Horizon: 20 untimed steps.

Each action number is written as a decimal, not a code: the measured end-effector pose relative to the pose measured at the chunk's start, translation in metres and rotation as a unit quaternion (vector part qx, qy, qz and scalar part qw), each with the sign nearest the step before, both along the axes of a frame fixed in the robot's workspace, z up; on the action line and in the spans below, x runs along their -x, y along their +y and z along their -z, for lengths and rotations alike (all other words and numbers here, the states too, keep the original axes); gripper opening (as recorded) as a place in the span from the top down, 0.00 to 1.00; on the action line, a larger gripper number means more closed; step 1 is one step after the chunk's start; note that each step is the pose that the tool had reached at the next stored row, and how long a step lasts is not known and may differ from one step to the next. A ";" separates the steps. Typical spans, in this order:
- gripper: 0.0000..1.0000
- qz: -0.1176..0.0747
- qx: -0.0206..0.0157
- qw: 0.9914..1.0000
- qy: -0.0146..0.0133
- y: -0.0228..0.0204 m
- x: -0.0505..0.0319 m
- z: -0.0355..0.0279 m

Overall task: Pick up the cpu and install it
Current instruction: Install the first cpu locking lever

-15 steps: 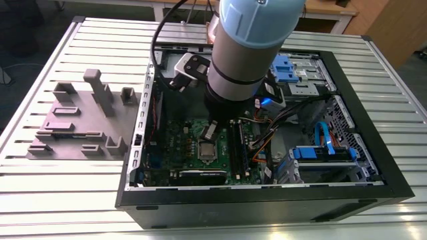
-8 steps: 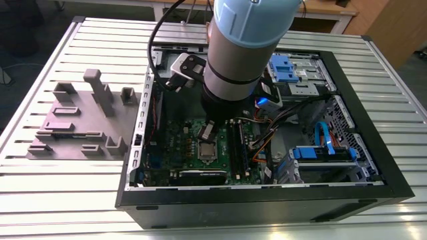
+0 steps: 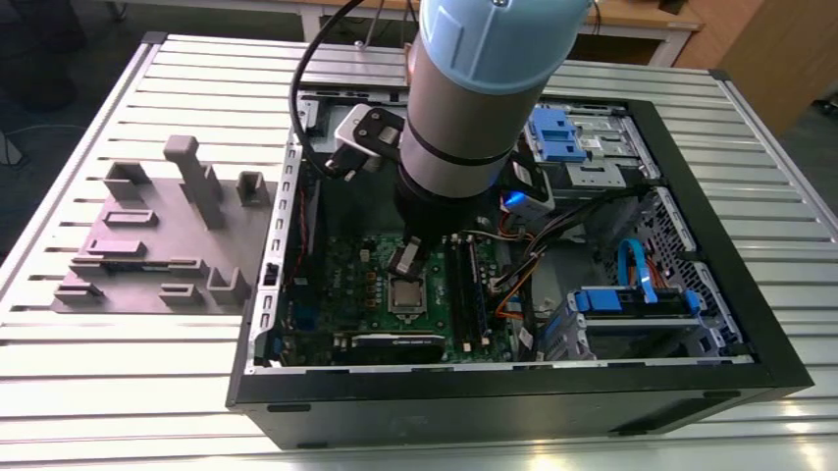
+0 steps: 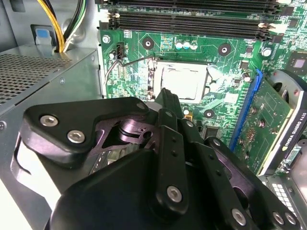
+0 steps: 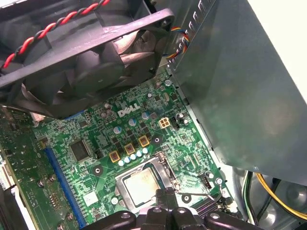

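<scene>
Starting at the exterior view's left: noting a grey fixture tray (image 3: 157, 245) lying near that edge of the slatted table (image 3: 118, 392), well apart from the work. Moving right, finding the open computer case (image 3: 524, 402) taking up the table's middle and the exterior view's right side. Reaching down into it over the green motherboard (image 3: 347, 270).

Judging the install step to be in hand and well along. Finding the cpu (image 3: 406, 294) lying flat near the middle of the motherboard, silvery top up. Seeing it in both wrist views (image 4: 184, 81) (image 5: 143, 186) sitting square in its socket, ringed by the socket frame (image 5: 165, 166). Not being able to tell whether that frame is latched down.

Hovering the gripper (image 3: 408, 263) right at the socket's edge (image 4: 166, 96) (image 5: 165, 194). Holding it closed, fingertips (image 4: 162, 98) pressed together, gripping nothing. Not being able to tell whether the tips are touching the chip or hanging just above it.

Needing, by this reckoning, a light and straight touch for any move from here, so as not to nudge the chip out of its seat.

Further right, passing the memory slots (image 3: 468, 285) just beside the socket. Then reaching the drive bays with blue clips (image 3: 570, 132) and a blue cable (image 3: 642, 270) near the case's wall on the exterior view's right, apart from the gripper.
</scene>
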<state>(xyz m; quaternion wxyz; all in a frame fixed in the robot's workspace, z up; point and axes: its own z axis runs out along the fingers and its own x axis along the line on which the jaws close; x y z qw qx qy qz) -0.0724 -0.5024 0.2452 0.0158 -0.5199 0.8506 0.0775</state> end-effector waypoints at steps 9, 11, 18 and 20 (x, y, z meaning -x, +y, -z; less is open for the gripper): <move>0.90 0.000 0.000 1.000 0.001 0.0005 -0.0160 0.0004; 0.90 0.000 0.000 1.000 0.001 0.0026 -0.0245 0.0008; 0.90 0.000 0.000 1.000 0.002 0.0200 -0.0349 0.0010; 0.90 0.000 0.000 1.000 0.002 0.0257 -0.0380 0.0012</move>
